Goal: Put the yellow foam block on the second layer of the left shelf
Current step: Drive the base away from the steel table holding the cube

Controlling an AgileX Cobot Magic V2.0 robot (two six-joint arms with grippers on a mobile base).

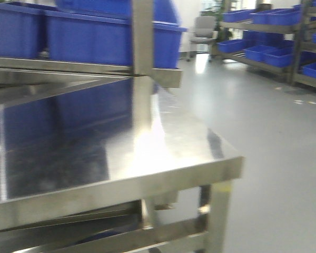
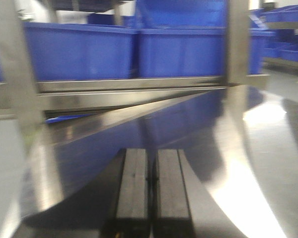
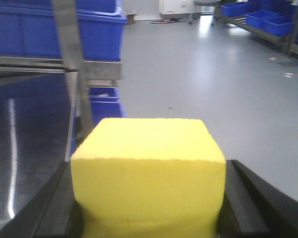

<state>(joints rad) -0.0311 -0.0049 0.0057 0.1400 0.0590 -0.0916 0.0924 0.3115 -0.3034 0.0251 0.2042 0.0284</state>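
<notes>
The yellow foam block [image 3: 148, 171] fills the lower centre of the right wrist view, with the right gripper [image 3: 151, 210] clamped on its two sides. The left gripper [image 2: 151, 191] has its black fingers pressed together, holding nothing, low above the shiny steel shelf [image 2: 268, 163]. Blue bins [image 2: 79, 52] stand across the top of that frame.

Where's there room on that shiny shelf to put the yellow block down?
Bare for the yellow foam block: the steel shelf top, from the upright post out to its front edge. The rack behind is crowded with blue bins.
</notes>
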